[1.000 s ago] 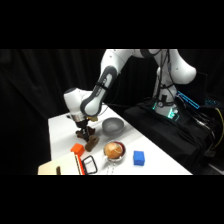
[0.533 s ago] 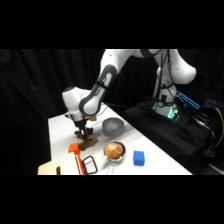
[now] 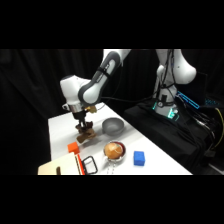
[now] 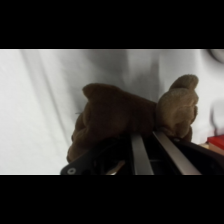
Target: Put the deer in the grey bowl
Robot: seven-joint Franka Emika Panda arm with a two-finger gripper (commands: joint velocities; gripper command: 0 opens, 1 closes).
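The tool [image 3: 83,125] is clamped on the deer [image 3: 86,134], its two fingers [image 4: 140,155] pressed close into the brown body. The deer sits low over the desk [image 3: 59,130], just beside the grey bowl [image 3: 113,126] and near the orange block [image 3: 73,147].

White table [image 3: 60,131]: rectangular top set against a black backdrop. Orange block [image 3: 73,147]: near the front left, on the tabletop. Blue block [image 3: 139,158]: toward the front right, well apart from the orange one. Wire-handled strainer [image 3: 114,151]: between the two blocks, holding a tan-brown ball [image 3: 114,149]. Pale wooden board [image 3: 52,168]: at the front left corner, cut by the picture's lower edge. Dark-framed utensil [image 3: 90,164]: lying just beside the board, in front of the strainer; its kind cannot be told.
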